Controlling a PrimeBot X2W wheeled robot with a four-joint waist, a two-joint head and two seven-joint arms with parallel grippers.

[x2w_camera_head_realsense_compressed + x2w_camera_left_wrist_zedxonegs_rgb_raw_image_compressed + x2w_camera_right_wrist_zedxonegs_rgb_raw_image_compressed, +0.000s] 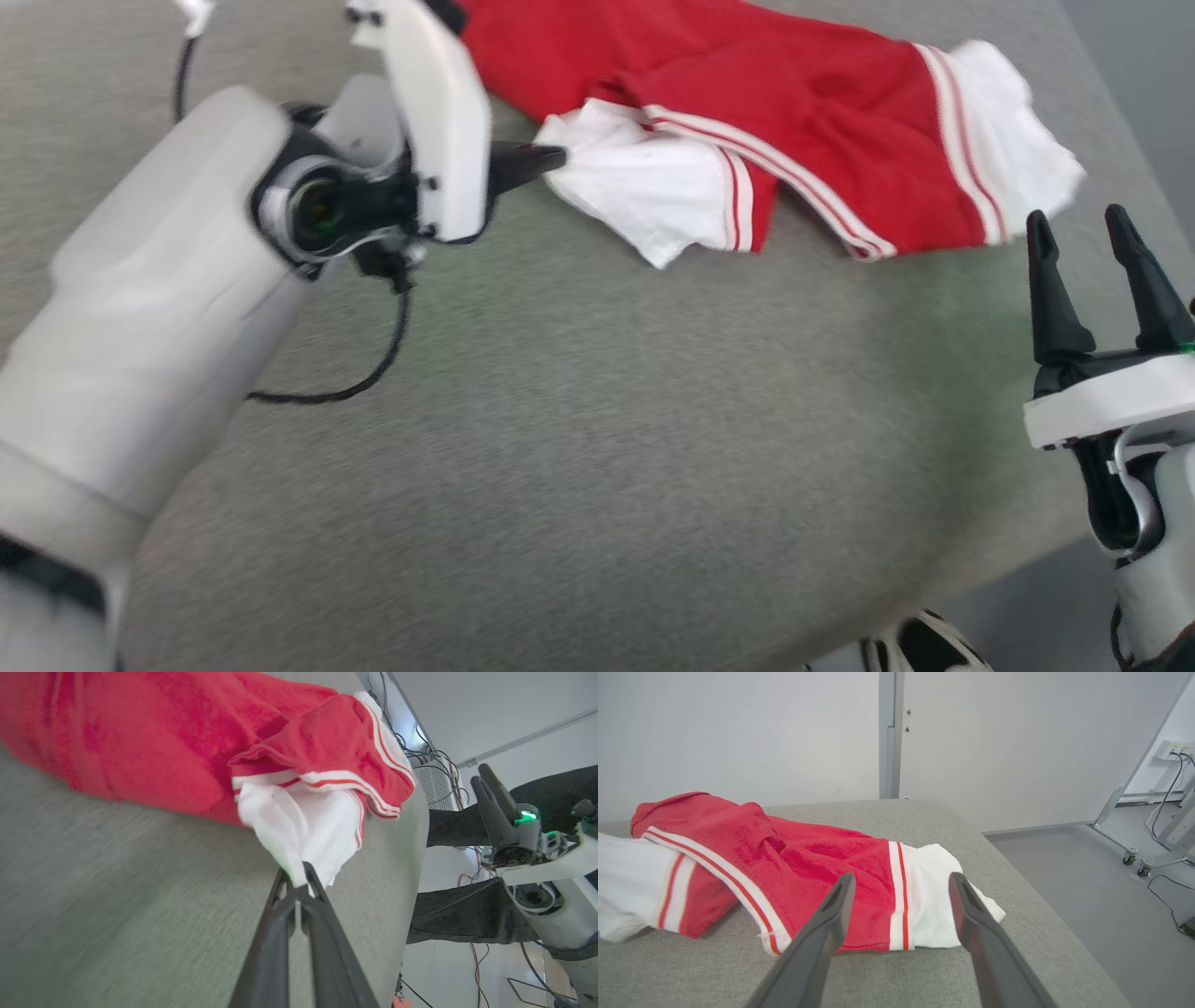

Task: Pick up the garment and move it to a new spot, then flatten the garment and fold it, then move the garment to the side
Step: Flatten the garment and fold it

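The garment (pixel 794 121) is red with white end panels and thin stripe bands, and it lies crumpled at the far side of the grey surface. My left gripper (pixel 551 159) is shut on the corner of its near white panel (pixel 303 830); in the left wrist view the white cloth is pinched between the two dark fingertips (pixel 299 882). My right gripper (pixel 1088 247) stands open at the right, short of the garment's other white panel (pixel 934 891). Its spread fingers (pixel 831 924) frame that panel in the right wrist view (pixel 901 882), with nothing between them.
The grey fabric-covered table (pixel 597 420) stretches wide toward me. Its right edge (pixel 1045 905) drops to a grey floor with a wheeled metal frame (pixel 1129 849) and cables. A black cable (pixel 373 364) hangs from my left wrist.
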